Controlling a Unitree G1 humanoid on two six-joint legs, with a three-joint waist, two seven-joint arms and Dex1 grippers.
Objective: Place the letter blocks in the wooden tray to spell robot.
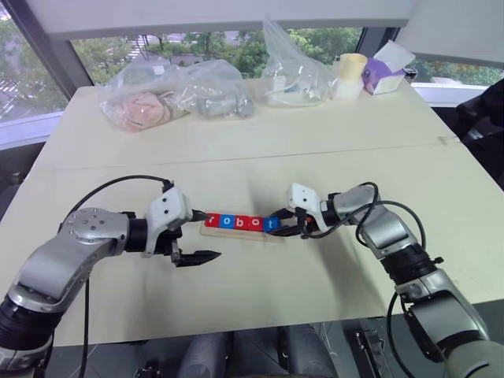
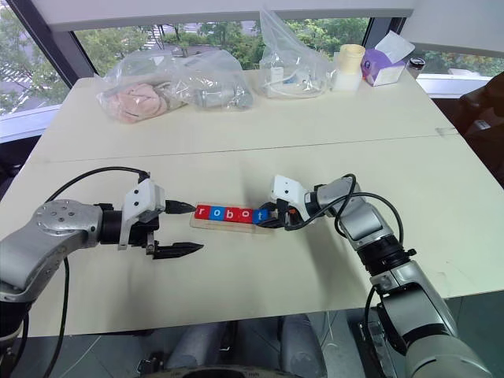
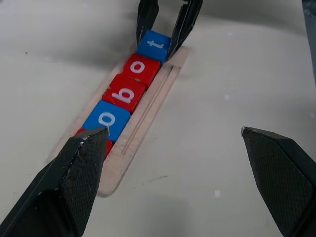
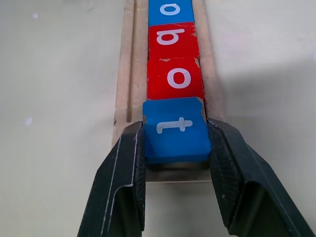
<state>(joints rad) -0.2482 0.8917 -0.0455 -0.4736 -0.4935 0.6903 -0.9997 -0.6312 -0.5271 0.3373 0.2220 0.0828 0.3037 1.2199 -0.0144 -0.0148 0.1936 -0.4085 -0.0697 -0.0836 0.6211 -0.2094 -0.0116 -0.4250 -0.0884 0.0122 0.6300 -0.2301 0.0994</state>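
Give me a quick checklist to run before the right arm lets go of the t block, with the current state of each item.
1. Right end effector shut on the t block: ok.
2. Order in the tray reads r, o, b, o, t on the tiles in plain sight: ok.
3. t block butted against the red o: ok.
4. t block lying flat in the recess: cannot tell; its near end is between the fingers.
5. Left end effector open, holding nothing, beside the tray's other end: ok.
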